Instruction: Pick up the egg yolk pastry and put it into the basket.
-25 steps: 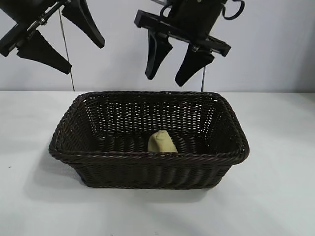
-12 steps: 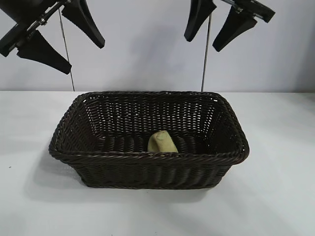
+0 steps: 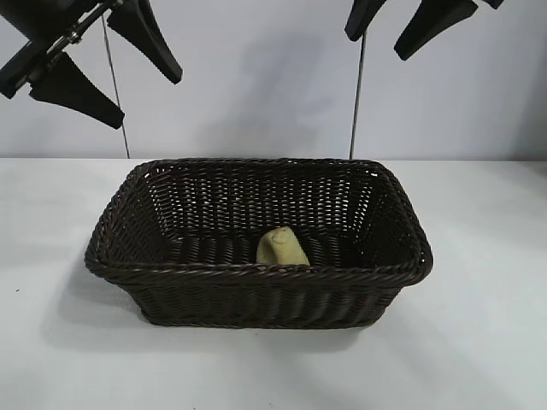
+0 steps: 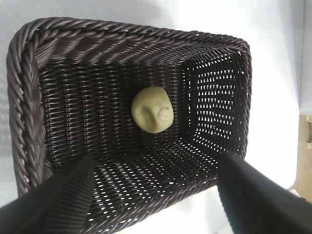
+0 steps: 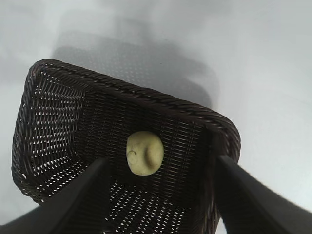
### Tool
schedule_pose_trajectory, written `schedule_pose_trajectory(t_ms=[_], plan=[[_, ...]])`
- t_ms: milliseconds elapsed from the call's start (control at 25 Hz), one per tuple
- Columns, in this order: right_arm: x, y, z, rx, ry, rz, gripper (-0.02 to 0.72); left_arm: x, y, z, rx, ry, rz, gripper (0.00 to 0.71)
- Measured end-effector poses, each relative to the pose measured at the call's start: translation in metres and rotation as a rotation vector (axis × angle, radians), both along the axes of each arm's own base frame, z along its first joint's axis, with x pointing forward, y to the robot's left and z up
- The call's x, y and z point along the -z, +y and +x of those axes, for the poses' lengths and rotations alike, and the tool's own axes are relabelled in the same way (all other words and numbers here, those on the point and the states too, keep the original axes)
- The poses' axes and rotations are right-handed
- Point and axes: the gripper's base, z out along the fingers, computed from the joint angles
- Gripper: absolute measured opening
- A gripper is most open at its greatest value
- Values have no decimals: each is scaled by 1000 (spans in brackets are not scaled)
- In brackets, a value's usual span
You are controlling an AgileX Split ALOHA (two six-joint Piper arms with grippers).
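Rising toward the upper right, the right gripper has left the dark brown woven wicker basket, fingers spread and empty. Inside lies the pale yellow rounded egg yolk pastry. Parked, the left gripper hangs open; placement looks finished.

White table with a smooth matte top, dark brown woven basket standing directly on it near the middle, basket's soft shadow falling on the surface beside it, a tiny dark speck near the table's left edge
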Motion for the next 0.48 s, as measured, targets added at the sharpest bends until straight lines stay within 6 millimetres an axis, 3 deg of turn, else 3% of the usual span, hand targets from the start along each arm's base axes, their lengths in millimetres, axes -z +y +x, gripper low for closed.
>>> schedule_pose_trajectory(t_ms=[480], plan=[[0, 0, 0, 5, 2, -2, 453, 0, 0, 0, 0, 0, 0, 516]])
